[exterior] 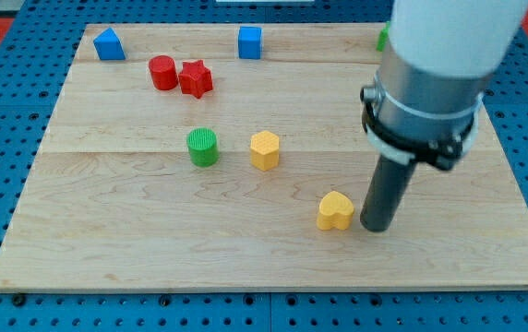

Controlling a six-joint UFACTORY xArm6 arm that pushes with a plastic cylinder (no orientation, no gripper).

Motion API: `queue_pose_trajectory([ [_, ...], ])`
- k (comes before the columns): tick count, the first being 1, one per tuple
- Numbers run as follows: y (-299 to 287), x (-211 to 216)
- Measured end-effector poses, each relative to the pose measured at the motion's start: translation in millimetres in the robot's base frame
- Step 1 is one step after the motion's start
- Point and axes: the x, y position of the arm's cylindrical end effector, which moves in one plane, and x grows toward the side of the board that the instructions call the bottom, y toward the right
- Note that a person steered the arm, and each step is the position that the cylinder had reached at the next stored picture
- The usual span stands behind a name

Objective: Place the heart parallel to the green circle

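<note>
While my tip (378,225) sits just right of one yellow heart (335,211), one green circle (202,147) stands well left; fingers: none, just a rod.

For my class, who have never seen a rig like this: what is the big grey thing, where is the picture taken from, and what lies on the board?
One camera looks down at a wooden board. The grey cylinder is a robot arm ending in a dark rod; its tip rests just right of the yellow heart, not quite touching it. It holds nothing; it only pushes. Also there: a green cylinder, yellow hexagon, red cylinder, red star, two blue blocks, and a green piece mostly hidden behind the arm.
</note>
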Motion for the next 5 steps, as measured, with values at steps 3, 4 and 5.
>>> queue_pose_trajectory([
  [3, -157, -23],
  [4, -110, -33],
  [5, -87, -88],
])
